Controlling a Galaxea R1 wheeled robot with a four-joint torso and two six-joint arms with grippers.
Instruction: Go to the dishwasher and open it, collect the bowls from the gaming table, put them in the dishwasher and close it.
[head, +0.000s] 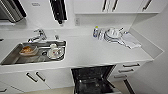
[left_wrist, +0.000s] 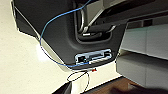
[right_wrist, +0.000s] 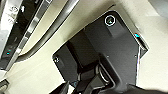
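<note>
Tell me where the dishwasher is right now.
In the head view the dishwasher sits open under the white counter, low and right of centre, between the white cabinet doors and drawers.

White counter (head: 87, 51) runs across in front of me. Steel sink (head: 11, 58) set into it on the left, faucet (head: 37, 36) behind it. In the sink I see a bowl (head: 28, 50) with something orange-brown in it and a white plate (head: 56, 53) just beside it. Further right on the counter, near the wall: a small bottle (head: 95, 31), a stack of white dishes (head: 113, 35), a white cloth (head: 131, 42) touching them. White drawers (head: 130, 68) with dark handles below; upper cabinets (head: 110, 5) above.
</note>
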